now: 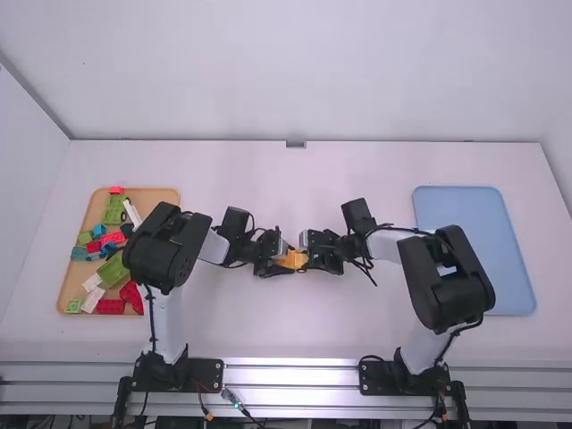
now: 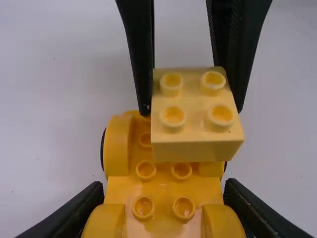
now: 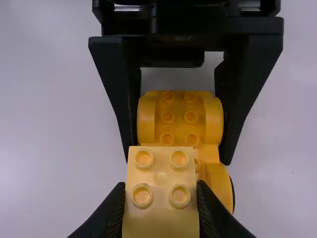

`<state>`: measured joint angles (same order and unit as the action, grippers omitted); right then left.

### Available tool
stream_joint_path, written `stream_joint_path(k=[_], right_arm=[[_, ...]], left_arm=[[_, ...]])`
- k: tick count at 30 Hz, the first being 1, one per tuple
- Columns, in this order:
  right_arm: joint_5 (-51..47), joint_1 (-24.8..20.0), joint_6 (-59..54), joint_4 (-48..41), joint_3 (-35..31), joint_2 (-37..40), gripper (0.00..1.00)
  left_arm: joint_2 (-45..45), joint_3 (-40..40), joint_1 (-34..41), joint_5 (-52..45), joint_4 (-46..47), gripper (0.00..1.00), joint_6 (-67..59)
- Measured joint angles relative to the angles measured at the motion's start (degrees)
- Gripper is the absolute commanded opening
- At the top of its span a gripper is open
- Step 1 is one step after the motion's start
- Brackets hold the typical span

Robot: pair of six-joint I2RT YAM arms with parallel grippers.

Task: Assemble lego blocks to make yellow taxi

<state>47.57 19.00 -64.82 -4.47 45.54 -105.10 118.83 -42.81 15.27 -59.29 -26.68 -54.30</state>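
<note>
Fingers clamped on a yellow four-stud block [image 2: 197,106], the right gripper [image 3: 161,196] holds it by the yellow wheeled base [image 2: 163,192], pinched in the left gripper [image 2: 163,201] mid-table [image 1: 295,326]. Pressing with that sideways offset could miss studs or twist the base, which points lengthwise toward the right gripper.

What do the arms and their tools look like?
The left arm and right arm match: white links, bulky rounded black joint housings, black bases, loose black cables. Thin red wires show by the left base. Left tool and right tool are black, each with two tapering fingers.
</note>
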Motion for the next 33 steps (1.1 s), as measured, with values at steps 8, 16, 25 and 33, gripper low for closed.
stream_joint_path(k=[8, 16, 25, 33], right_arm=[[0.0, 0.0, 0.2, 2.3, 0.0, 0.0, 0.10], [0.7, 0.0, 0.3, 3.2, 0.0, -1.8, 0.10], [1.3, 0.0, 0.3, 3.1, 0.0, -1.8, 0.10], [1.3, -0.5, 2.1, 5.4, 0.0, -1.8, 0.11]], left_arm=[[0.0, 0.0, 0.0, 0.0, 1.4, 0.59, 0.6], [0.0, 0.0, 0.0, 0.0, 1.1, 0.60, 0.5], [0.0, 0.0, 0.0, 0.0, 0.6, 0.61, 0.5], [0.0, 0.0, 0.0, 0.0, 0.6, 0.61, 0.8]])
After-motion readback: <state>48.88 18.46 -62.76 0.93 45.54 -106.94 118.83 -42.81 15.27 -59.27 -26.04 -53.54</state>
